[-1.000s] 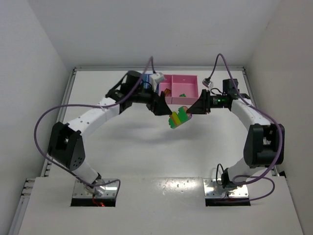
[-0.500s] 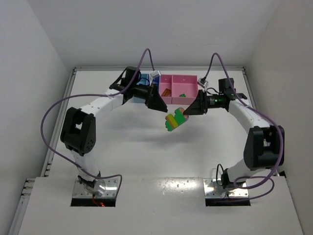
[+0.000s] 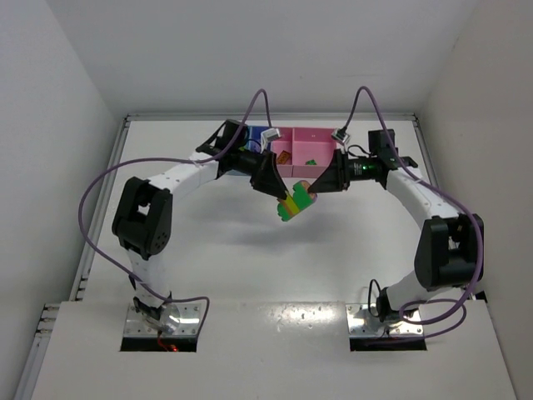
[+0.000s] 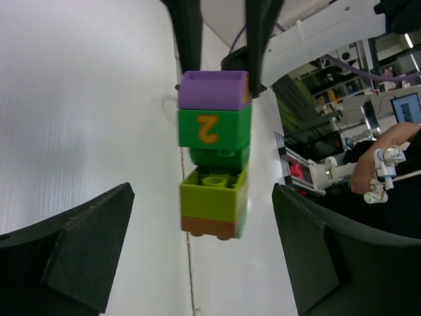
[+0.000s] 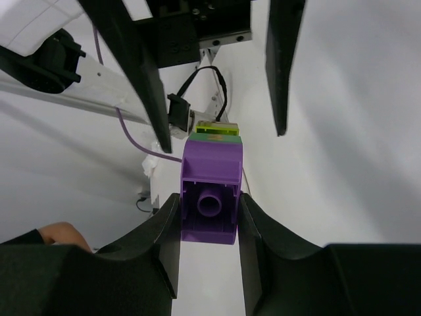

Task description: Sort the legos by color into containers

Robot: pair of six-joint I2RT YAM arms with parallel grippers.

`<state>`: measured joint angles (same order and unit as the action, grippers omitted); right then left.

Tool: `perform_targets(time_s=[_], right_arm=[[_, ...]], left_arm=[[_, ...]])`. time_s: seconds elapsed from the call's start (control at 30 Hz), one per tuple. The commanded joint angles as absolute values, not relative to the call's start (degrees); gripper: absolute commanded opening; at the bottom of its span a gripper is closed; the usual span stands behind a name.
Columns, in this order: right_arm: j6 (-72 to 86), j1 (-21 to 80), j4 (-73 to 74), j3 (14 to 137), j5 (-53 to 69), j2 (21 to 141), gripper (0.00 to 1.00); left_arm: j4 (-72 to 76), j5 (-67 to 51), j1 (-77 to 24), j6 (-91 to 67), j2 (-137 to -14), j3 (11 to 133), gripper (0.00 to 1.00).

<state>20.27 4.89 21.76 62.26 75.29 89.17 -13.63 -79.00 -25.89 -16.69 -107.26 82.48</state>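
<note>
- The left gripper [image 4: 202, 194] has its fingers spread wide, one on each side of the free end of the lego clump [image 4: 214, 178] and touching neither face. If they close off-centre, or across a seam between two bricks, one finger is likely to land first and lever the stack sideways instead of pinching it.
- The lego clump hangs in the air between the two arms, above the surface [image 3: 216, 242] and on the near side of the containers [image 3: 315, 129], so it is in no bin.
  - It is a stack of a purple brick [image 4: 212, 91], a green brick [image 4: 214, 128] with an orange mark, a darker green piece [image 4: 220, 158], a lime brick [image 4: 214, 194] and an orange-brown brick [image 4: 209, 227] at the free end.
  - A pull could part it at the wrong joint and leave mixed colours together.
  - A pull could also pop off a loose piece that drops to the surface and skitters away.
- The right gripper [image 5: 209, 204] has its fingers clamped on the purple brick alone, and the rest of the stack juts out from that one hold.
  - A hard tug or twist from the other side could drag the purple brick out of the grip — the whole clump would fall.
  - The two sets of fingers are also near each other, so pushing the left ones too far along the stack risks a knock between them.
</note>
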Motion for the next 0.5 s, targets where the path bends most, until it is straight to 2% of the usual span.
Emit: perform_targets(time_s=[0.0, 0.47], right_arm=[[21.0, 5.9, 18.9, 65.4, 78.1, 86.4, 0.00], [21.0, 8.1, 17.8, 63.8, 78.1, 85.9, 0.00]], left_arm=[[-14.1, -81.6, -26.3, -14.5, -108.5, 84.3, 0.93], [-14.6, -85.5, -30.1, -13.4, -110.1, 87.8, 0.91]])
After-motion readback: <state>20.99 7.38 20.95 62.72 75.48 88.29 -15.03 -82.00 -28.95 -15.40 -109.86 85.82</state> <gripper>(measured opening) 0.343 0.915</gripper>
